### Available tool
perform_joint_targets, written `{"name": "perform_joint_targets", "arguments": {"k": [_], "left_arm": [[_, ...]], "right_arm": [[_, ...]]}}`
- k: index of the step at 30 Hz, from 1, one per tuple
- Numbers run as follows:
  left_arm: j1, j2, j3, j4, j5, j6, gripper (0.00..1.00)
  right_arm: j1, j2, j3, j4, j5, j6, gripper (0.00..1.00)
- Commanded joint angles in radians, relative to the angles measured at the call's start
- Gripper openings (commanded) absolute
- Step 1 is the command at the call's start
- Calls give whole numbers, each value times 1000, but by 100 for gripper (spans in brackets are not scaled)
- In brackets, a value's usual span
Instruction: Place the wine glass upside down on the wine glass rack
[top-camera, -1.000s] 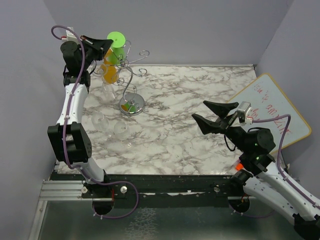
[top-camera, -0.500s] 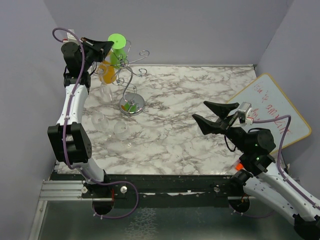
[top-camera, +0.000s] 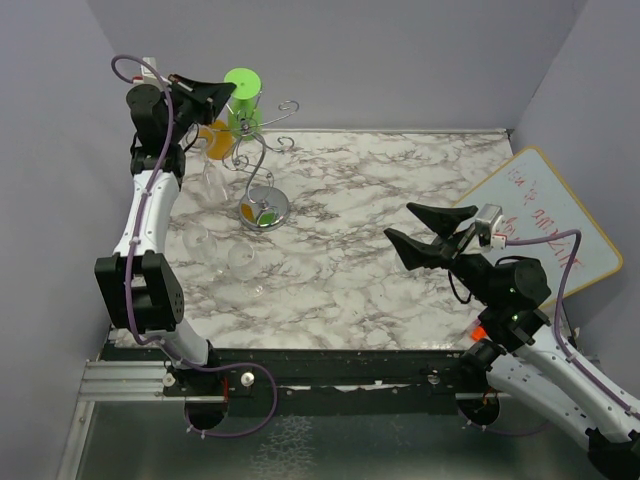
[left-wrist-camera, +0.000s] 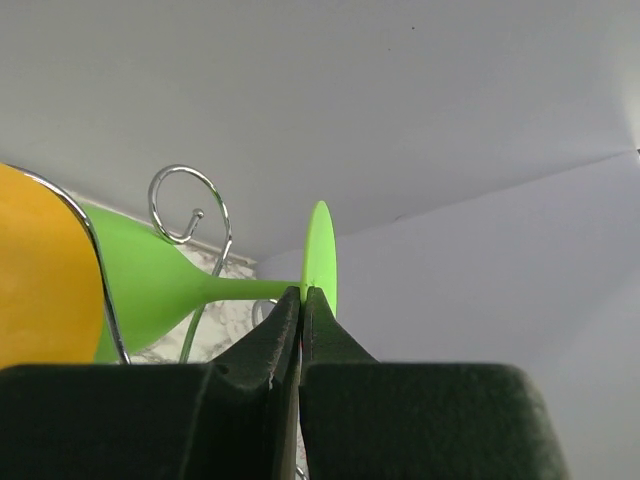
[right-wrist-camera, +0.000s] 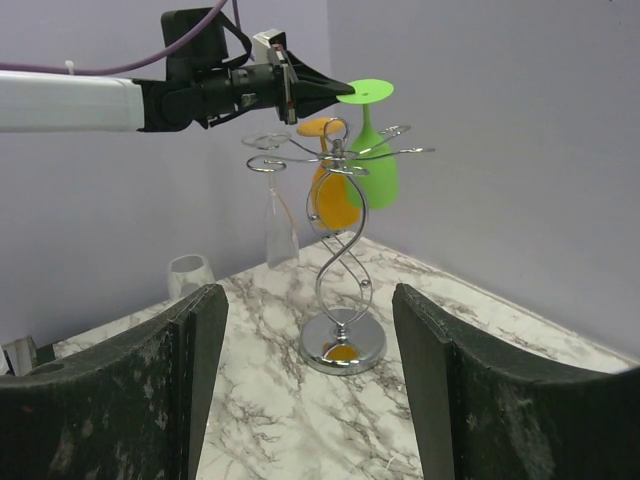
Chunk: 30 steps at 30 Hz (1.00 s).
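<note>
The wine glass rack (top-camera: 265, 208) is a silver wire stand at the back left; its round base shows in the right wrist view (right-wrist-camera: 344, 345). My left gripper (top-camera: 224, 91) is shut on the foot of a green wine glass (top-camera: 241, 80), holding it upside down at the rack's top. In the left wrist view the fingers (left-wrist-camera: 285, 325) pinch the green disc (left-wrist-camera: 320, 255), with a curled rack arm (left-wrist-camera: 186, 205) beside the stem. In the right wrist view the green bowl (right-wrist-camera: 374, 180) hangs among the arms. My right gripper (top-camera: 425, 232) is open and empty, far right of the rack.
An orange glass (right-wrist-camera: 335, 195) and a clear glass (right-wrist-camera: 280, 225) hang upside down on the rack. Clear glasses (top-camera: 200, 240) stand on the marble table (top-camera: 380, 180) left of the base. A whiteboard (top-camera: 540, 225) lies at the right edge. Purple walls stand close behind.
My left gripper has carried the green glass a little to the right, further in over the rack's arms. The right arm has not moved.
</note>
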Motion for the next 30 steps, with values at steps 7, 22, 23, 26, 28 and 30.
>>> {"name": "perform_joint_targets", "arguments": {"k": [7, 22, 23, 26, 28, 30], "left_arm": [[-54, 6, 43, -23, 0, 22, 0], [-74, 115, 177, -53, -13, 7, 0], [-75, 124, 187, -57, -13, 7, 0], [-75, 149, 221, -72, -18, 9, 0], [-75, 165, 244, -83, -23, 11, 0], [-75, 184, 274, -102, -23, 21, 0]], "right_arm": [[2, -17, -10, -8, 27, 10, 72], [3, -22, -5, -17, 43, 1, 72], [3, -20, -5, -17, 43, 0, 72], [2, -21, -6, -18, 44, 0, 72], [3, -20, -5, -18, 46, -2, 72], [2, -22, -5, -21, 48, -2, 72]]}}
